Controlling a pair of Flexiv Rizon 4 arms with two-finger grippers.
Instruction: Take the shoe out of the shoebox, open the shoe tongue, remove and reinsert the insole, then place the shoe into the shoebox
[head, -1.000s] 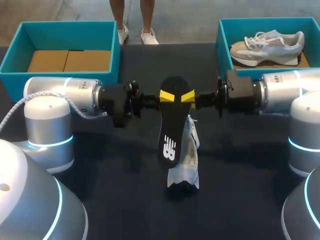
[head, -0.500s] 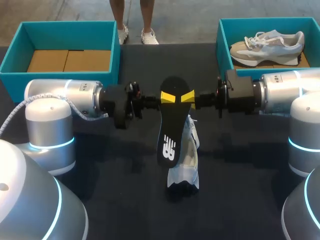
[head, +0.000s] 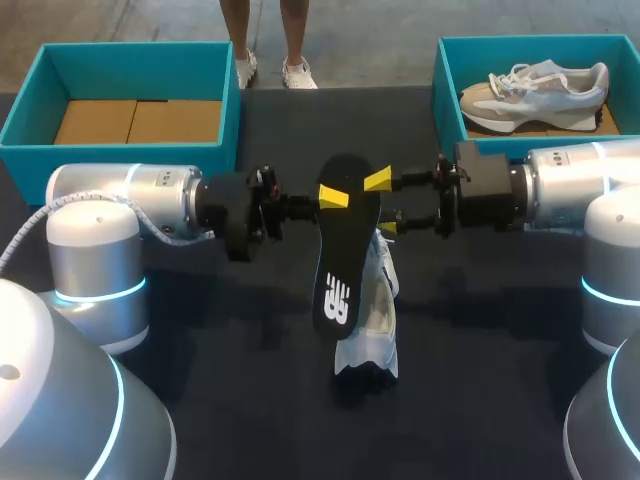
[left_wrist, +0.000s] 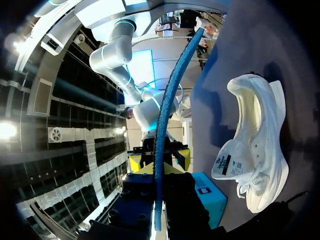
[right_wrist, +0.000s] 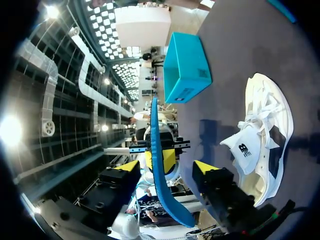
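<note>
We are holding the black insole in our left pincer, clenched near its upper end, so it is hanging clear above the white shoe lying on the tabletop. Our right pincer is standing released, fingers spread either side of the insole, likely so it can steady the shoe for reinsertion.

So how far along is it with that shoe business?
Done, by the look of it: the white shoe lies out on the table, tongue folded open, and the insole is out. In hand: the left gripper pinches the insole in the air; the right gripper is open beside it. Left: slide the insole back in, then set the shoe into a teal shoebox.
</note>
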